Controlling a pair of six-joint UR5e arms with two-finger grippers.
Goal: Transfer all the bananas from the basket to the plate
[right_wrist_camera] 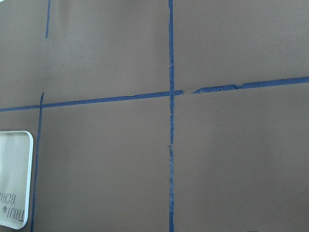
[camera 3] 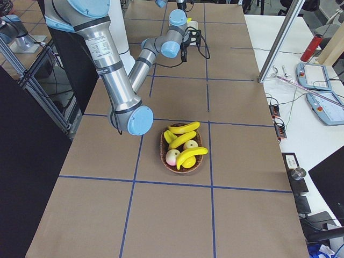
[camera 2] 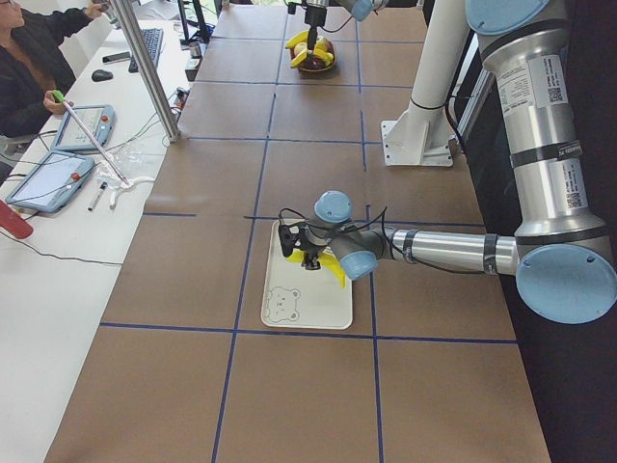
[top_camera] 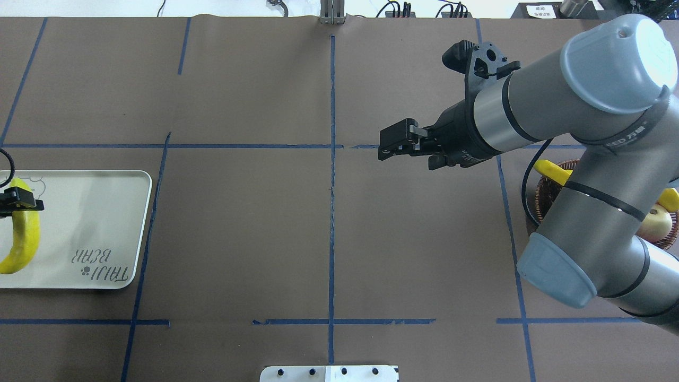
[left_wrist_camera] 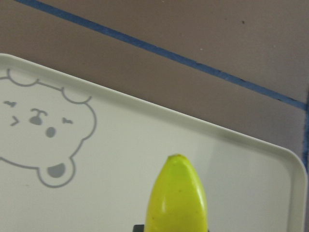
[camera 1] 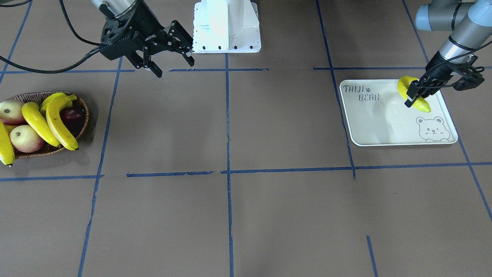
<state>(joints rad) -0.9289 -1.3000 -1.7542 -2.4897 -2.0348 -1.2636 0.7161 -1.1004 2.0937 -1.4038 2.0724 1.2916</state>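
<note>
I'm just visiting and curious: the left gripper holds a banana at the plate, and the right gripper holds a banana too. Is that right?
Not quite. The right gripper holds nothing: its jaws stand open and empty, as the front-facing view shows. The left gripper does hold a banana at the plate.

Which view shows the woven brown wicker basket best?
Exterior right: the whole woven brown wicker basket is unobstructed. Front-facing crops its edge, overhead hides most behind the right arm, exterior left shows it tiny, far; wrist views miss it.

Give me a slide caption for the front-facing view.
Left gripper holds a banana at the plate; right gripper open; more bananas in basket.
</note>
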